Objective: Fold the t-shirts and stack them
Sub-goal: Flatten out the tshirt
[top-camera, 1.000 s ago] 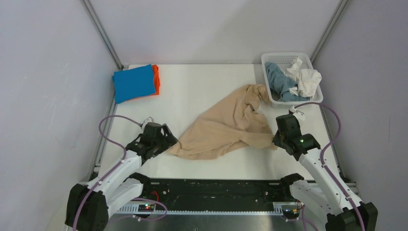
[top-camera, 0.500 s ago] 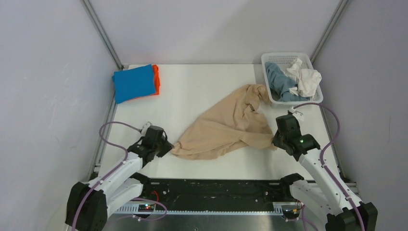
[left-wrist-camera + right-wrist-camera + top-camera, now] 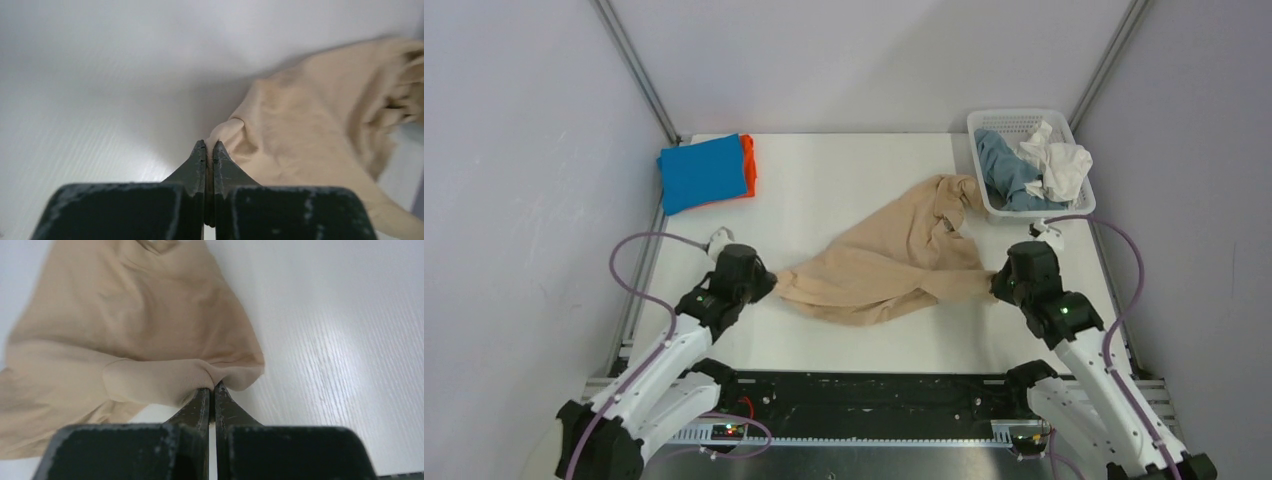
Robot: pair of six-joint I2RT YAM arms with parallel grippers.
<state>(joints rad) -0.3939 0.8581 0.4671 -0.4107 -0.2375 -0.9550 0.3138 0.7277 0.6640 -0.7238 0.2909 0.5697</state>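
Your beige t-shirt [image 3: 884,265] lies mid-way across the desk [image 3: 844,180], stretched between both arms. The left pincer [image 3: 769,287], wide apart a second ago, has clamped its left corner; the right pincer [image 3: 996,285] stays clamped opposite. You can likely spread it next.

Beige tee [image 3: 884,270] was soft matt knit cloth, wrinkled, with finer ribbing at one edge. Table [image 3: 844,180] was white and smooth, with faint linear grain and a slight sheen. Basket [image 3: 1014,122] was white mesh plastic. Left gripper [image 3: 207,147] and right gripper [image 3: 211,389] were dark matt plastic, scuffed pale along the edges. Frame rails [image 3: 636,70] looked like bare metal.
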